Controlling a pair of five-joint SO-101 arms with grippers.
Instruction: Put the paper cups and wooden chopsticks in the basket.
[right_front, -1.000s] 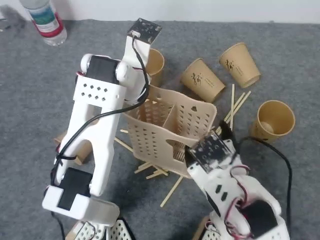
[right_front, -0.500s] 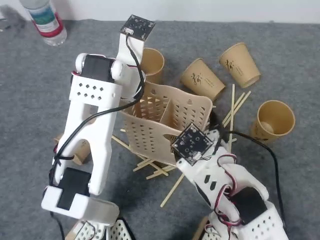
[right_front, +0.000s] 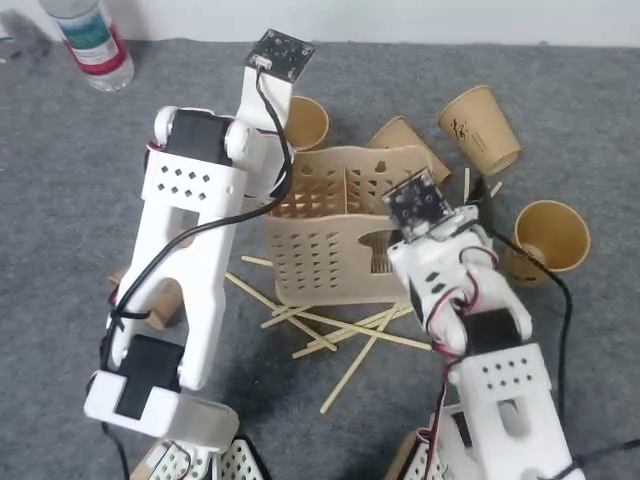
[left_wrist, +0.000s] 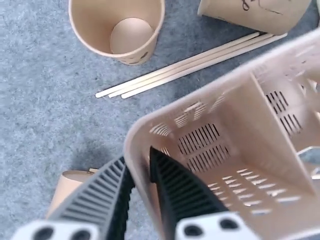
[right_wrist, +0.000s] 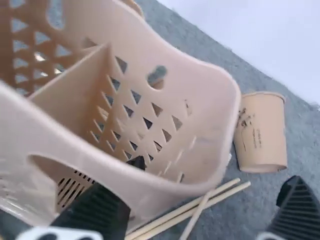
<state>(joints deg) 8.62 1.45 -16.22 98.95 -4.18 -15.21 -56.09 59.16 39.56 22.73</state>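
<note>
Evidently nothing was in yet: the basket (right_front: 330, 262) stood empty on the carpet (right_front: 60, 200), paper cups (right_front: 480, 128) and wooden chopsticks (right_front: 350, 325) scattered around it. Left pincer (left_wrist: 137, 160) clamped its wall; right pincer (right_wrist: 200, 194) gaped wide.

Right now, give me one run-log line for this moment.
left end effector: shut on basket rim | right end effector: open | paper cups, chopsticks: outside basket

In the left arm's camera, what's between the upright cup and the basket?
A few wooden chopsticks lie side by side on the grey carpet between the cup and the basket; the left wrist view shows it.
</note>
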